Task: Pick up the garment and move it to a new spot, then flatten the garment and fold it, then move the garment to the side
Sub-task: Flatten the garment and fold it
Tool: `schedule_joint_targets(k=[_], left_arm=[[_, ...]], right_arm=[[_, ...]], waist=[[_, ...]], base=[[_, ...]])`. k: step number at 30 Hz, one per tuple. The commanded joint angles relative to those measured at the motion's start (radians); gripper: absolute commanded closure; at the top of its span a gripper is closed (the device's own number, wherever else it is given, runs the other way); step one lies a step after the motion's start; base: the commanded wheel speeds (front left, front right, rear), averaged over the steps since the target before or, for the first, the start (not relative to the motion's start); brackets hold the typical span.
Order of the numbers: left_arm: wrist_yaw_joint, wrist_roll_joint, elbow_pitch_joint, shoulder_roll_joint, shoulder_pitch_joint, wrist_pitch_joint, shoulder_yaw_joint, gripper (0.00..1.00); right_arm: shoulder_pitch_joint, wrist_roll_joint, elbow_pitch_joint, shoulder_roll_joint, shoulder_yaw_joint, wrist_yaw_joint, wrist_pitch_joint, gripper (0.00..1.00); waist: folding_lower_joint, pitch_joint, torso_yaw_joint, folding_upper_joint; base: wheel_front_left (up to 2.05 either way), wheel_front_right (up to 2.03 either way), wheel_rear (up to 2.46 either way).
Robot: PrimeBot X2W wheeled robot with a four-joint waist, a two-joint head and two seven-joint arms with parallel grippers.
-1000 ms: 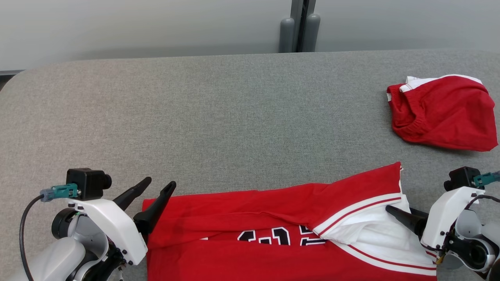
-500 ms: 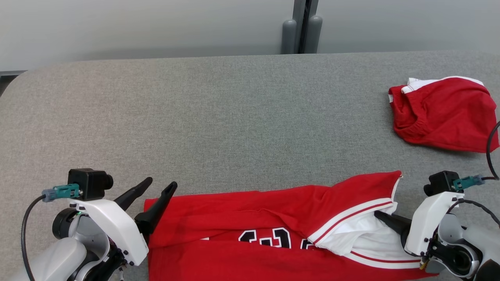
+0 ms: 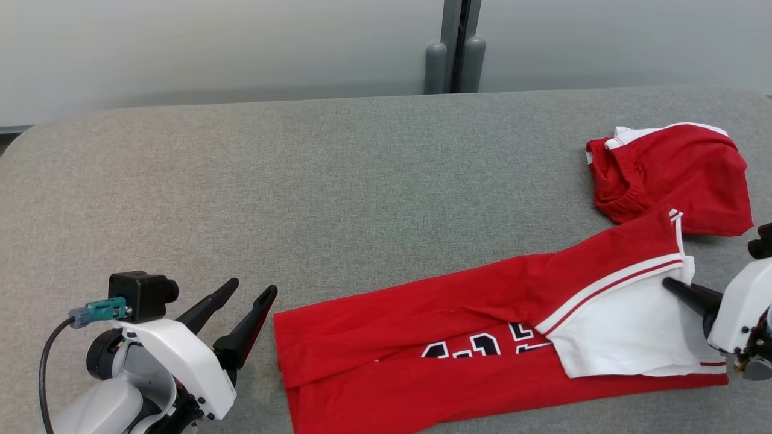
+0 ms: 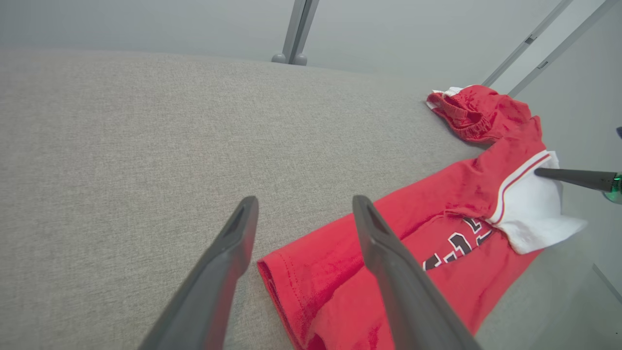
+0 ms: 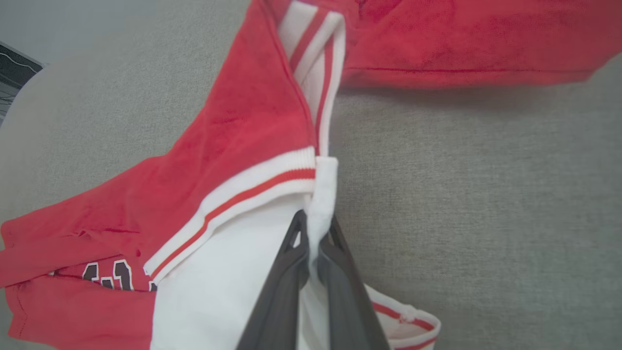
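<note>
While the red jersey (image 3: 458,337) is lying as a long folded strip across the near right of the grey table (image 3: 338,181), its far corner reaching the red shorts (image 3: 669,175), the folding is looking largely done. The move aside is probably running, with release outstanding. The right gripper (image 5: 313,221) is pinching the jersey's white end, reaching in low. The left gripper (image 3: 252,287) is hovering spread and empty, just off the left hem.

Right gripper (image 3: 668,282) pinching jersey (image 3: 422,313) white edge; left gripper (image 3: 252,286) splayed beside hem.
</note>
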Motion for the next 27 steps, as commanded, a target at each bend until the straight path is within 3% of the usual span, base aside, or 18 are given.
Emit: schedule_joint_targets(k=[1, 8, 14, 20, 27], left_arm=[[0.007, 0.006, 0.001, -0.001, 0.006, -0.01, 0.002, 0.0], [-0.01, 0.005, -0.006, -0.016, 0.022, -0.04, 0.005, 0.0], [-0.02, 0.029, -0.007, -0.019, 0.028, -0.078, 0.0, 0.0], [0.006, 0.076, 0.023, -0.026, 0.03, -0.127, -0.002, 0.0], [0.028, 0.145, 0.063, -0.052, 0.025, -0.197, -0.005, 0.0]], right_arm=[[-0.017, -0.002, 0.0, -0.023, -0.011, 0.0, 0.009, 1.0], [-0.029, 0.002, -0.039, -0.085, -0.032, 0.0, 0.048, 1.0], [-0.007, 0.071, -0.19, -0.124, -0.072, 0.0, 0.067, 1.0], [0.042, 0.186, -0.389, -0.169, -0.098, 0.001, 0.094, 1.0], [0.085, 0.27, -0.508, -0.178, -0.101, 0.001, 0.082, 1.0]], waist=[[0.0, -0.003, -0.005, 0.0], [0.0, 0.001, -0.013, 0.0], [0.0, -0.003, -0.014, 0.0], [0.0, -0.014, 0.002, 0.0], [0.0, -0.031, 0.034, 0.0]], base=[[0.0, 0.0, 0.0], [0.0, 0.0, 0.0], [0.0, 0.0, 0.0], [0.0, 0.0, 0.0], [0.0, 0.0, 0.0]])
